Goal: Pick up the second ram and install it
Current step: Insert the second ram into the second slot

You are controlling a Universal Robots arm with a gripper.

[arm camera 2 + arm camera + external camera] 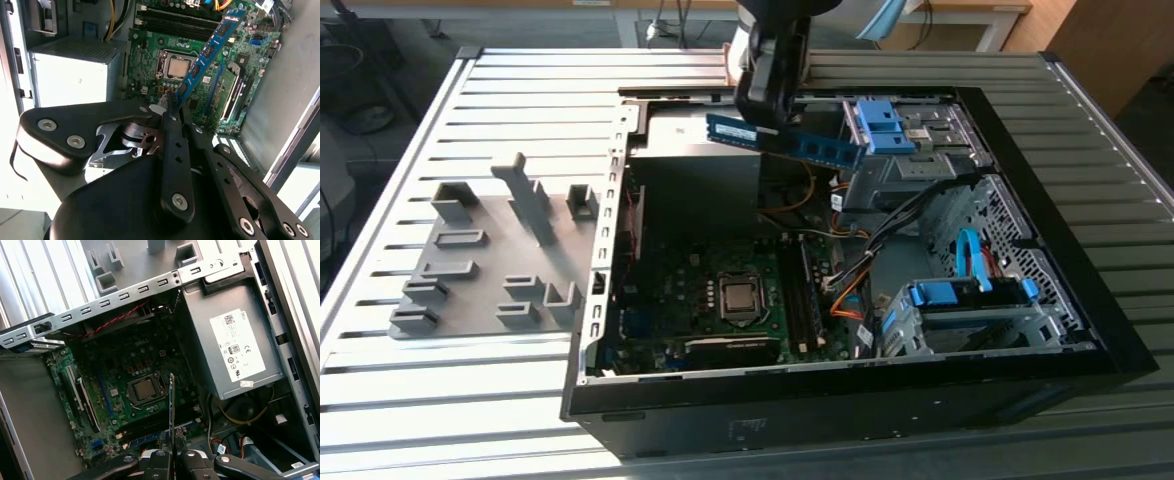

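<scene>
The second ram (790,141), a blue stick with black chips, hangs level above the back of the open computer case (1067,330). My gripper (769,122) is shut on its middle. The stick runs out slantwise from the fingers (172,117) in the second wrist view, where the second ram (207,50) hangs over the green motherboard (150,50). The first wrist view shows the second ram (171,410) edge-on above the gripper (171,454), over the processor (145,389) and the dark memory slots (150,429). Those slots (807,290) lie well below the stick.
A grey slotted holder block (494,250) stands on the ribbed table at the exterior view's left. Inside the case are the grey power supply (235,347), loose cables (854,260) and blue-tabbed drive cages (961,300). The case walls rise around the motherboard.
</scene>
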